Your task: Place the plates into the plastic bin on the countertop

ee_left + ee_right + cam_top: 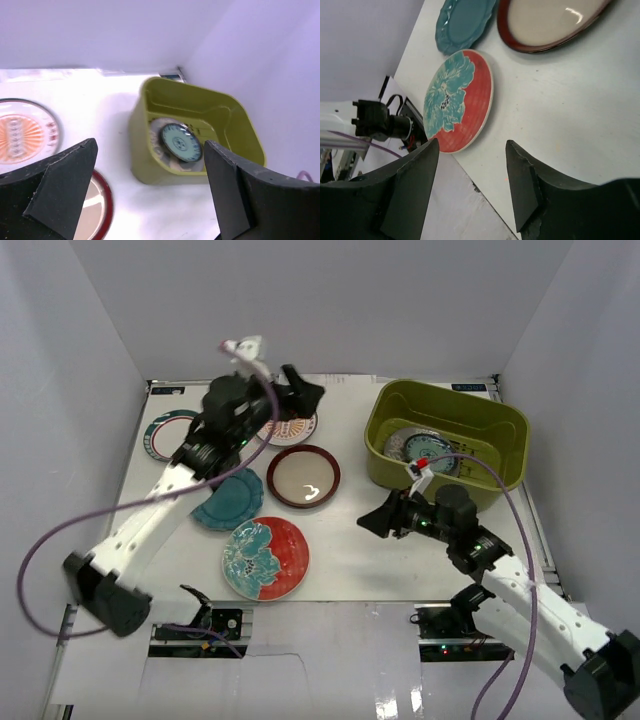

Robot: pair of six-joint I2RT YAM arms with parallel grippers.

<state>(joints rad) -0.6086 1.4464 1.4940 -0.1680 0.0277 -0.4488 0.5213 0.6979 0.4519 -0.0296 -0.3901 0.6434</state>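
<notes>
1. Right gripper (366, 521) is held open and empty, low over the countertop (360, 565), with its jaws aimed towards the red plate with teal flowers (265, 558), which lies nearest the arm bases.
2. Just behind that plate, the teal scalloped plate (228, 500) and the dark-red rimmed plate (303, 477) are found side by side.
3. Farther back, the left gripper (308, 392) is held open and empty above the sunburst plate (290, 428); the teal-rimmed plate (165, 432) is set to its left.
4. At the far right, the plastic bin (470, 410) is seen to hold the grey floral plate (405, 445) with the small blue-and-white plate (435, 452) on top.
5. For a sound pick, the rim facing the right gripper should be approached at a shallow angle, one finger slid beneath it, and the hold confirmed before lifting; the plate is best lowered flat onto the stack, not dropped
</notes>
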